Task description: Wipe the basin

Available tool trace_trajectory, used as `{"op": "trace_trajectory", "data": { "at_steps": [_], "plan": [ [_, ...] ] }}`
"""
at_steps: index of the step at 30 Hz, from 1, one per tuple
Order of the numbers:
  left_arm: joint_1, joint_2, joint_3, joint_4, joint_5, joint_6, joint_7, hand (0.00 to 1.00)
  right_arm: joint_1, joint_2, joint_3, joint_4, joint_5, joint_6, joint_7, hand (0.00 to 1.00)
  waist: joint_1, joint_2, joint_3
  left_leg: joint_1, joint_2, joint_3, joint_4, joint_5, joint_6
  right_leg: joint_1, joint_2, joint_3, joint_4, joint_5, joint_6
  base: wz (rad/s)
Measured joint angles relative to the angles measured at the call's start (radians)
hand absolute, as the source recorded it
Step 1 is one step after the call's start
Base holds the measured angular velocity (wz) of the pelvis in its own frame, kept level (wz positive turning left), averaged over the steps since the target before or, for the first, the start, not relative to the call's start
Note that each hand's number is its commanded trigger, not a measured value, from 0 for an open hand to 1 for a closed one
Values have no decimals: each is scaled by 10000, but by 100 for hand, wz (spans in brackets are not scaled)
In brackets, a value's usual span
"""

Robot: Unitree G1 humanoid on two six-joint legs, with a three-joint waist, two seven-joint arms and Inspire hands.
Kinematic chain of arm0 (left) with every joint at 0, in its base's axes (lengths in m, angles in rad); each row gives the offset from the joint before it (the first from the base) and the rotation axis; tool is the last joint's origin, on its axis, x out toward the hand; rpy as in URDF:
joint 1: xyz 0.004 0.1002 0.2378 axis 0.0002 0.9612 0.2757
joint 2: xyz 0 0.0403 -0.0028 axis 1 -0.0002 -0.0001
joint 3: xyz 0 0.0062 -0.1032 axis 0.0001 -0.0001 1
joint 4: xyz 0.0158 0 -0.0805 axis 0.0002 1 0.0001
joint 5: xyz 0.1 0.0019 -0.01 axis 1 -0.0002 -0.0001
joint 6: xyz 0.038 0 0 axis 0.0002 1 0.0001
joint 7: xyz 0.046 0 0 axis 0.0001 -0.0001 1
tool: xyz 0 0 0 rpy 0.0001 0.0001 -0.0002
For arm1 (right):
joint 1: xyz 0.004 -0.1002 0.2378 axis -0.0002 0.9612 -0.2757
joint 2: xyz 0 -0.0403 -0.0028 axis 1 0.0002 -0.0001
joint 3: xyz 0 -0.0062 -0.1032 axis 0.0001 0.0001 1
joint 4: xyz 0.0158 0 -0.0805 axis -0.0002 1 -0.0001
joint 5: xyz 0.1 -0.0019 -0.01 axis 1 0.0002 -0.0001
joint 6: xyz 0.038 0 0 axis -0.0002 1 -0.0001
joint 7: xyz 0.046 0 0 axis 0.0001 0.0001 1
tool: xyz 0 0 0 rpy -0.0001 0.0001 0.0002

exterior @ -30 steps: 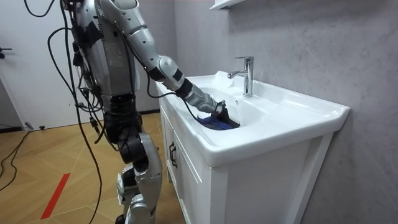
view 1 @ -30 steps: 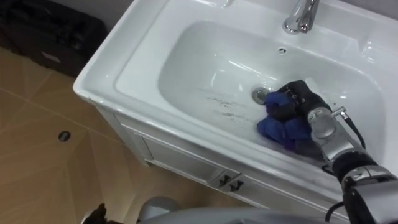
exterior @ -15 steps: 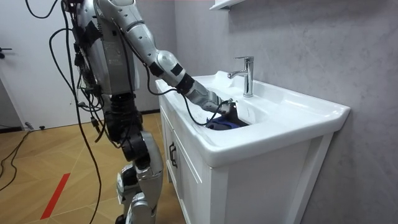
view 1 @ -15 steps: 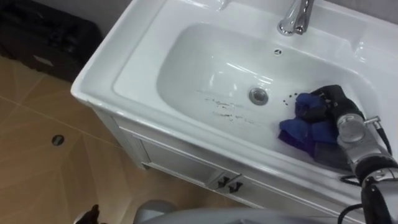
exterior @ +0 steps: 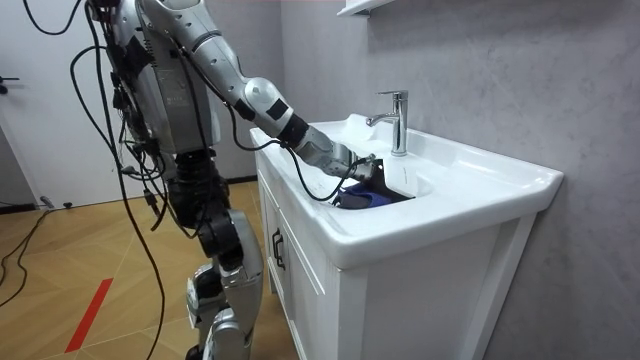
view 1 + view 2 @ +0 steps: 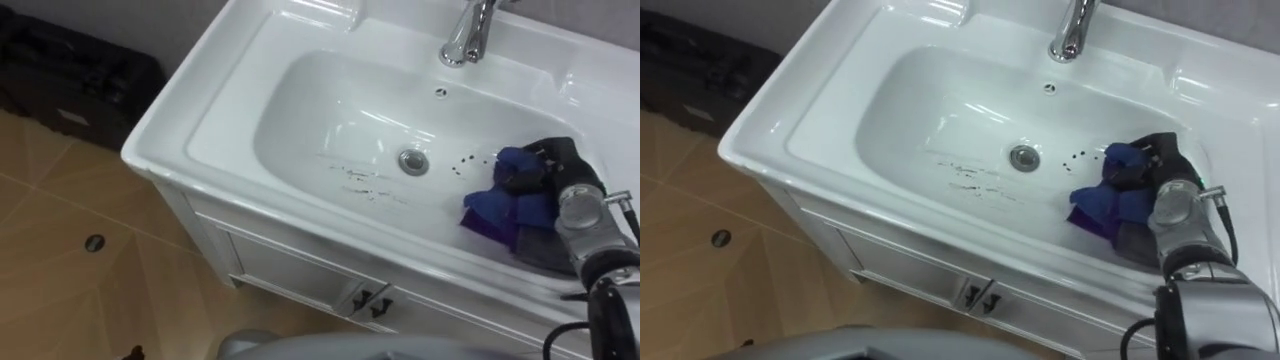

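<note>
A white basin (image 6: 330, 120) (image 6: 930, 110) (image 5: 440, 185) is set in a white cabinet, with a drain (image 6: 413, 161) (image 6: 1024, 156) at its middle. Dark specks and smears (image 6: 362, 180) (image 6: 965, 176) lie on the bowl's floor left of the drain, and a few more dots (image 6: 464, 163) sit to its right. My right hand (image 6: 560, 165) (image 6: 1160, 155) (image 5: 362, 170) is at the bowl's right side, shut on a crumpled blue cloth (image 6: 505, 200) (image 6: 1108, 195) (image 5: 362, 198) that it presses to the basin's floor.
A chrome tap (image 6: 466, 30) (image 6: 1070, 28) (image 5: 396, 120) stands at the back rim. The cabinet's doors have dark handles (image 6: 368, 300) (image 6: 975, 293). A black case (image 6: 70, 70) lies on the wooden floor to the left. I stand at the cabinet's front.
My right hand has dragged the blue cloth from beside the drain rightwards to the bowl's right side. The eye view has shifted a little.
</note>
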Motion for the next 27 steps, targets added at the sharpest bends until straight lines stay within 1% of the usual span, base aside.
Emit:
{"op": "trace_trajectory", "data": {
  "at_steps": [4,9,12,13,15,16,18,20,22,23,25,27],
  "plan": [
    [186,1,215,-10,391,44,-4,0,-42,-6,-20,16,-3,14,-19,100,-74,0,-3,53,-28,-15,-30,9,16,48,-29,-16,-3,-14,23,1],
    [180,1,222,-37,609,52,-10,0,-60,-16,-20,12,-41,24,-114,100,-116,-3,-6,46,-63,1,-39,26,46,38,-71,-12,3,-20,44,0],
    [200,-1,222,-142,635,59,-31,0,-96,-17,-20,11,-108,35,-114,100,-119,-12,-26,36,-71,26,-97,41,69,-27,-83,27,27,-24,53,-4],
    [211,0,222,-155,624,62,-30,0,-102,-18,-19,12,-116,52,-114,100,-119,-3,-48,41,-75,33,-114,42,71,-35,-84,53,27,-21,60,-4],
    [211,-3,211,-164,609,131,-30,0,-186,-18,-15,13,-117,146,-114,100,-124,17,-68,35,-84,50,-126,51,86,-88,-97,100,65,-23,66,-6],
    [210,-5,191,-185,582,206,-30,0,-284,-18,-11,13,-116,234,-114,100,-130,40,-66,22,-90,62,-128,58,98,-148,-111,159,136,-25,69,-7],
    [209,-5,162,-185,579,240,-31,0,-399,-23,5,9,-75,383,-114,100,-126,84,-59,22,-110,85,-137,64,109,-179,-126,223,151,-24,71,-9],
    [208,-25,150,-184,587,251,-30,0,-636,-30,22,1,-64,547,-115,100,-27,130,-51,-51,-104,285,-152,71,121,-368,-127,414,226,-20,77,-22],
    [208,-80,148,-187,623,251,-18,0,-889,-32,22,2,-30,587,-115,100,-29,165,-60,-168,-107,411,-89,78,133,-626,-143,553,382,-18,75,-21],
    [204,-127,143,-195,675,254,-16,0,-1019,-45,22,1,-19,613,-114,100,-37,199,-44,-205,-104,485,-63,83,140,-683,-150,603,405,-15,70,-19],
    [199,-152,131,-243,680,256,-21,0,-1135,-62,34,2,-17,653,-113,100,-30,222,-42,-256,-98,553,-65,88,148,-790,-158,688,491,-15,69,-11],
    [148,-156,109,-278,669,257,-30,0,-1271,-94,108,2,-14,787,-111,100,-27,270,-13,-302,-91,573,-68,88,149,-814,-157,733,494,-12,64,-5]
  ]
}}
